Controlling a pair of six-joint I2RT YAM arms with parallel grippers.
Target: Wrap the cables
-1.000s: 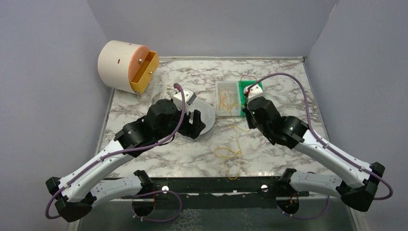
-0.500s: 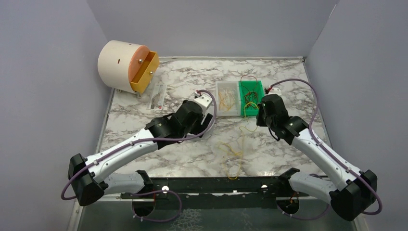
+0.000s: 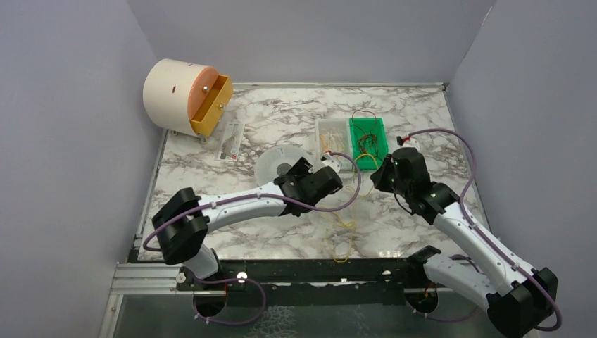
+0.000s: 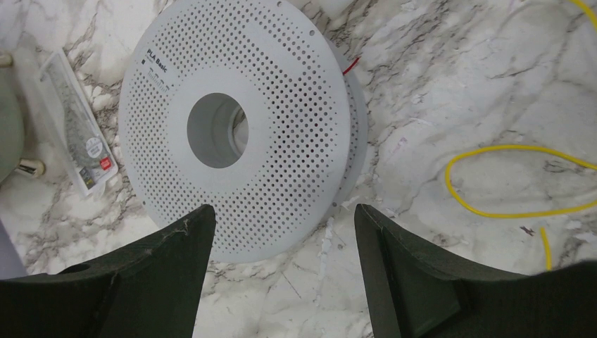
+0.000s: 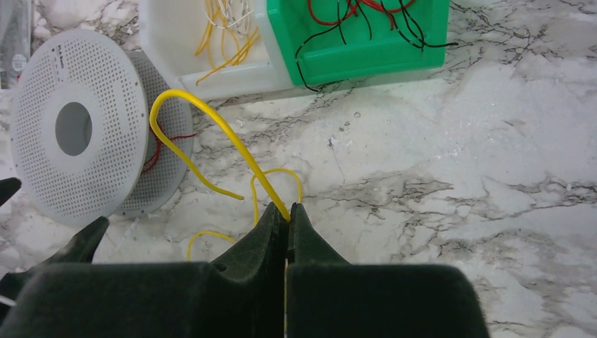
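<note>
Has lowered spread, empty left hand [image 4: 281, 218] toward white perforated plastic spool [image 4: 281, 105]; clamps thin yellow cable [image 5: 232, 136] in right hand [image 5: 286, 211]. Pull it taut toward hub.

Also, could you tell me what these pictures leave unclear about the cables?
Right wrist view: the yellow cable vanishes between the shut jaws, hiding its gripped end.
Left wrist view: the yellow loop is cut off by the right edge; the spool hides all but a tip of the red wire.
Top view: wires in the green bin are too small to count.
</note>
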